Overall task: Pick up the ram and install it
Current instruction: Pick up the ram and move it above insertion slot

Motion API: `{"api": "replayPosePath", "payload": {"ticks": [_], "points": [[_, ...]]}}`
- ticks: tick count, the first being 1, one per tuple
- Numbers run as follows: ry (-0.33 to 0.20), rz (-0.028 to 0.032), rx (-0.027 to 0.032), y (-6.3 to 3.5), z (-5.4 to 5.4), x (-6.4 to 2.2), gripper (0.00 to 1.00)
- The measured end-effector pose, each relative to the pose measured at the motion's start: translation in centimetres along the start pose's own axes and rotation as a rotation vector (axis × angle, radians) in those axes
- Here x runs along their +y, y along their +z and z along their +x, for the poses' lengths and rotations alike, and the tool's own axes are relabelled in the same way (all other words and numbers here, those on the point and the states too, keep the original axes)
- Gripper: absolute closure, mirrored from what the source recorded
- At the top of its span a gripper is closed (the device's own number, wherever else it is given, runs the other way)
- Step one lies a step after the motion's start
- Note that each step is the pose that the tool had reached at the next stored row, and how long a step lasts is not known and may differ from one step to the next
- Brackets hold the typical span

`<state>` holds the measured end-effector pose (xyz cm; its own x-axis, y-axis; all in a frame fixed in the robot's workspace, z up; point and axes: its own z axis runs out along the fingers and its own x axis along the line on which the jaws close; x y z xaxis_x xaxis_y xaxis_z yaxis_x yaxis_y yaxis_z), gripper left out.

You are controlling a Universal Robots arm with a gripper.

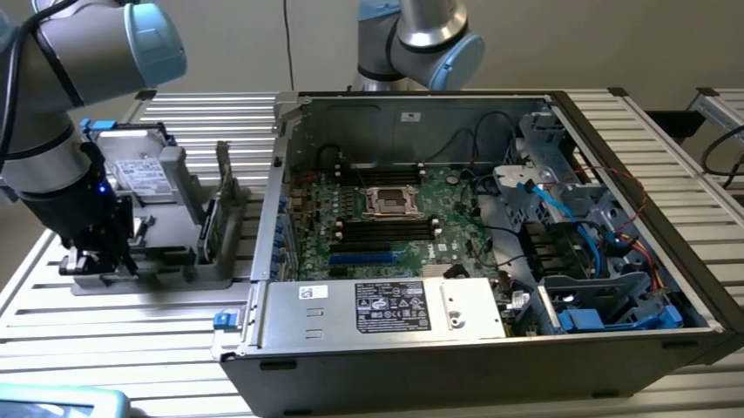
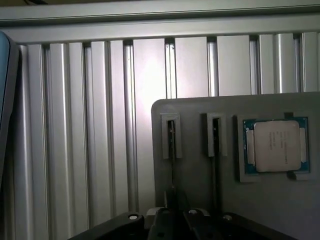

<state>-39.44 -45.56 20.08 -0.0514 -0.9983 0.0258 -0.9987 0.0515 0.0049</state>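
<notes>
Two thin ram sticks stand on edge in narrow slots of a grey holder [image 2: 195,112]; the ram [image 2: 170,135] nearer the holder's edge runs straight under my gripper [image 2: 175,220], and the second stick [image 2: 215,132] lies parallel beside it. In the exterior view my gripper [image 1: 99,257] is lowered onto the near end of that holder [image 1: 174,261], at the exterior view's left, and hides the sticks. The open computer case [image 1: 279,357] stands to the right, with the black memory slots [image 1: 384,228] beside the processor socket [image 1: 389,202].
A processor chip [image 2: 276,146] rests in a pocket of the holder beside the sticks. A silver hard drive stands upright on the holder behind my gripper. A dark thin upright plate [image 1: 219,213] stands on the holder's right side. A second arm [image 1: 419,39] rises behind the case. Cables [image 1: 558,218] crowd the case's right side.
</notes>
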Motion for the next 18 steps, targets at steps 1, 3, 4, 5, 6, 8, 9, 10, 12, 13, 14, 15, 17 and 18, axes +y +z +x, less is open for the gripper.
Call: {"api": "replayPosePath", "payload": {"ticks": [1,3,4,5,6,8,9,10,12,13,14,15,17,18], "points": [[0.000,0.0003,0.0003,-0.02,0.0,0.05,0.88],[0.000,0.0009,-0.0003,-0.59,0.1,0.23,0.88],[0.000,0.0004,0.0001,-1.01,0.2,0.33,0.88],[0.000,0.0006,0.0000,-1.44,0.2,0.42,0.88],[0.000,0.0006,0.0002,-1.86,0.3,0.51,0.88],[0.000,0.0003,0.0002,-2.71,0.4,0.68,0.88],[0.000,0.0004,0.0001,-3.15,0.4,0.75,0.88],[0.000,0.0002,0.0003,-3.62,0.4,0.81,0.88],[0.000,0.0003,0.0002,-4.55,0.5,0.94,0.88],[0.000,0.0004,0.0002,-4.97,0.5,1.01,0.88],[0.000,0.0004,0.0001,-5.42,0.5,1.06,0.88],[0.000,0.0004,0.0002,-5.87,0.5,1.10,0.88],[0.000,0.0005,0.0001,-6.77,0.6,1.17,0.88],[0.000,0.0003,0.0003,-7.22,0.6,1.22,0.88]]}}
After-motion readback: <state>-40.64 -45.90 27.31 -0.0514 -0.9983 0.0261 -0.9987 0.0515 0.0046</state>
